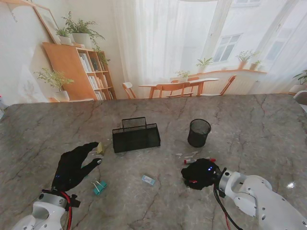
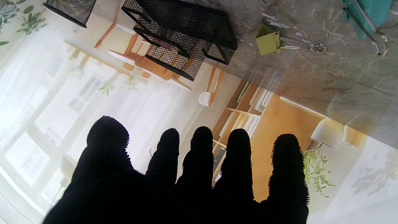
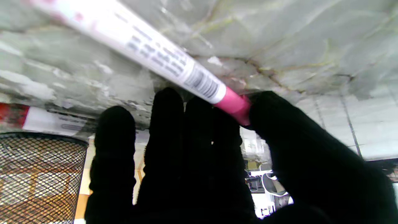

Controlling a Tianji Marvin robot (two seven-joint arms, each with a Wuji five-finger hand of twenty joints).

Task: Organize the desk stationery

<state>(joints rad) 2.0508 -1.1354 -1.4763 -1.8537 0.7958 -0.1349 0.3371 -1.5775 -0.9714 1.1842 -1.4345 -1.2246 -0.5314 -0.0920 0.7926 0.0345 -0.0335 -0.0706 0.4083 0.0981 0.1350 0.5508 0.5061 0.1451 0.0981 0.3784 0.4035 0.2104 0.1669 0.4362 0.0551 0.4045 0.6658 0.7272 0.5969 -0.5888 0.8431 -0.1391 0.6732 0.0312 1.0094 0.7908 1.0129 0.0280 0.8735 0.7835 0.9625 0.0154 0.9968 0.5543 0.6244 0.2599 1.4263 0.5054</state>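
The rectangular black mesh organizer [image 1: 136,134] and the round mesh pen cup [image 1: 198,132] both stand on the veined marble table [image 1: 259,124], and I can't see anything inside either. The black-gloved right hand [image 1: 200,173] is pinching the pink end of a white barcoded marker [image 3: 161,59] lying near the cup. The left hand [image 1: 73,166] hovers with fingers spread, holding nothing, just beside an olive binder clip [image 2: 268,39]; a teal clip [image 1: 99,186] lies nearer to me.
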